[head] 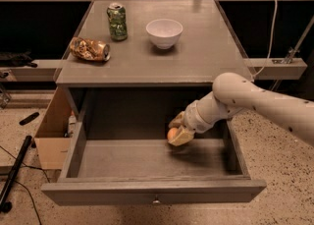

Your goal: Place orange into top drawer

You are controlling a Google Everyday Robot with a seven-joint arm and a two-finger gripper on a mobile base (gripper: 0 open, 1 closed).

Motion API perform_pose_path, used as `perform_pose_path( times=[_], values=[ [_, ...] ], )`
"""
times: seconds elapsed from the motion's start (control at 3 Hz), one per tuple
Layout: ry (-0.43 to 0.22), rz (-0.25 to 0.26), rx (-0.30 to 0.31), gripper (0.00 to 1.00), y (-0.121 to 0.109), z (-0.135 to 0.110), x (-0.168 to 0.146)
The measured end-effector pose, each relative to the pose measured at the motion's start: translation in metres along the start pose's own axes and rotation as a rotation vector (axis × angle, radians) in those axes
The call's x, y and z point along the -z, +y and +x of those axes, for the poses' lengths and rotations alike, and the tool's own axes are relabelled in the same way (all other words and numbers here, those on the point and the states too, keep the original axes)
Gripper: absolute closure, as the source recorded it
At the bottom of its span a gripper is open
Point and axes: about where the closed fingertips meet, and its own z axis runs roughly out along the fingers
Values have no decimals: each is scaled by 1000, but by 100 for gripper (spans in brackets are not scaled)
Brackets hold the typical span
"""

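The top drawer (147, 192) is pulled out wide under the grey table, its small round knob at the front. My gripper (176, 129) reaches in from the right and sits inside the drawer, near its back middle, just above the drawer floor. It is opening at the orange (171, 134), a small round fruit that shows between the pale fingers. The white arm hides the far side of the gripper.
On the tabletop (206, 57) stand a green can (117, 21), a white bowl (164, 32) and a brown-gold crushed can (89, 49). A cardboard box (51, 130) stands at the drawer's left. A black pole (12, 177) lies on the floor at left.
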Motion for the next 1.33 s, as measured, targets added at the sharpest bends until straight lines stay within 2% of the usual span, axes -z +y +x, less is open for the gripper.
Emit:
perform_pose_path(
  times=[0.67, 1.0, 1.33],
  values=[
    [0, 0, 0, 12, 0, 0, 0],
    [0, 0, 0, 0, 0, 0, 0],
    [0, 0, 0, 0, 0, 0, 0]
  ],
)
